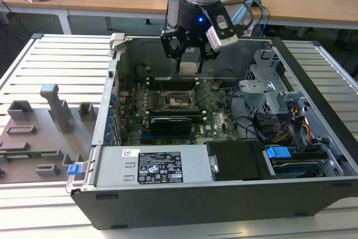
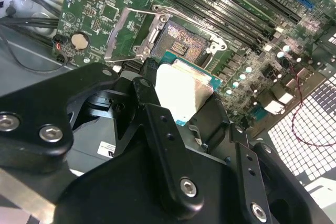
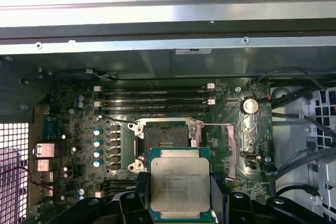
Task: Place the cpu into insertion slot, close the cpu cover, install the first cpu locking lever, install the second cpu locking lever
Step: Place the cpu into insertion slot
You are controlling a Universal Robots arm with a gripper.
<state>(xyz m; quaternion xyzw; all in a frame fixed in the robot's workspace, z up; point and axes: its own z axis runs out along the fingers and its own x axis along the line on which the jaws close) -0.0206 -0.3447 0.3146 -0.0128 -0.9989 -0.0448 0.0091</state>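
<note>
Hovering above the open insertion slot (image 3: 167, 137), the pincer (image 3: 180, 198) pinches the cpu (image 3: 180, 174) (faint printed lines on its top).

Drop below me to insertion slot (image 3: 165, 136) was clear, cpu cover (image 2: 117, 32) lay aside, memory slots (image 3: 157, 97) flanked it, case wall (image 1: 151, 54) near.

cpu (image 3: 181, 184) between jaws, raised over motherboard (image 3: 73, 129), near insertion slot (image 3: 165, 137); motherboard inside case (image 1: 224, 205); case on counter (image 1: 56, 60); fixture plate (image 1: 33, 138) at exterior view's left.
</note>
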